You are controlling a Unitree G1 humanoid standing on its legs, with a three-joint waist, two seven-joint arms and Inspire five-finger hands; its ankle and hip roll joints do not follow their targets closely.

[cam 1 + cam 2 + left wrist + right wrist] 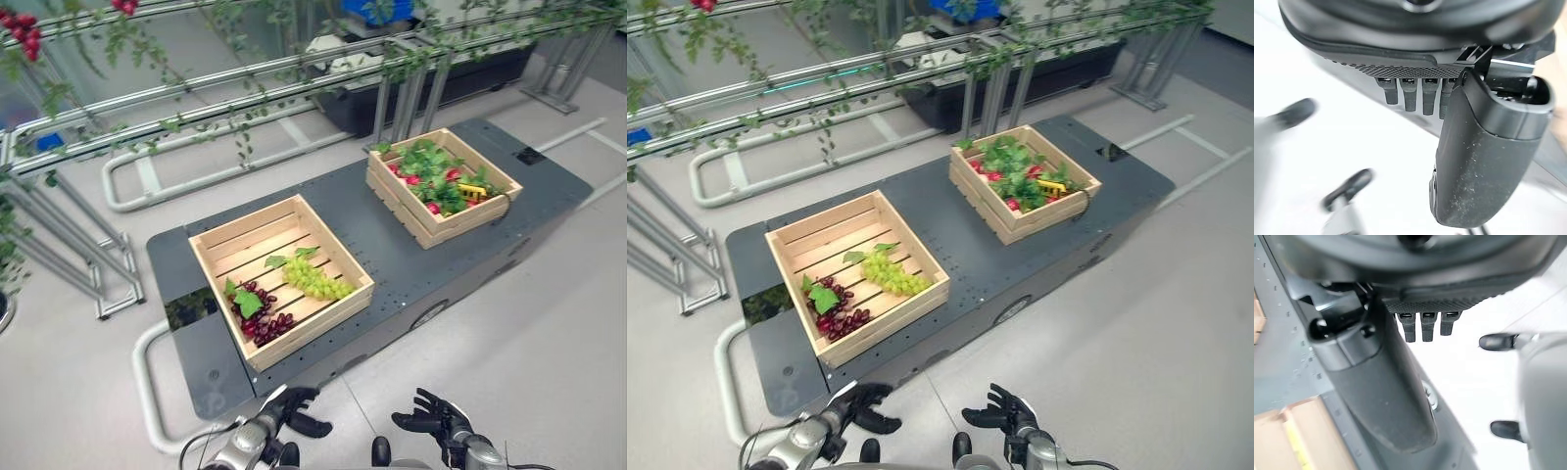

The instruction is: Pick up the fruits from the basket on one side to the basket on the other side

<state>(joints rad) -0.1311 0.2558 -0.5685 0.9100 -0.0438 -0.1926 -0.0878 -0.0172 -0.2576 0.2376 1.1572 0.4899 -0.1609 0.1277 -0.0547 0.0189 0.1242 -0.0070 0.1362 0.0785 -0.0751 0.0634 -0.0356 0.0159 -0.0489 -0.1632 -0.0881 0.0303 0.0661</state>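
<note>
Green grape bunch [315,281] and dark red grape bunch [265,318] lie in left slatted wooden crate [217,233] on dark grey surface [358,227]; leafy right wooden crate [438,227] well apart; left hand [291,409], right hand [427,412] low, fingers relaxed, empty
</note>
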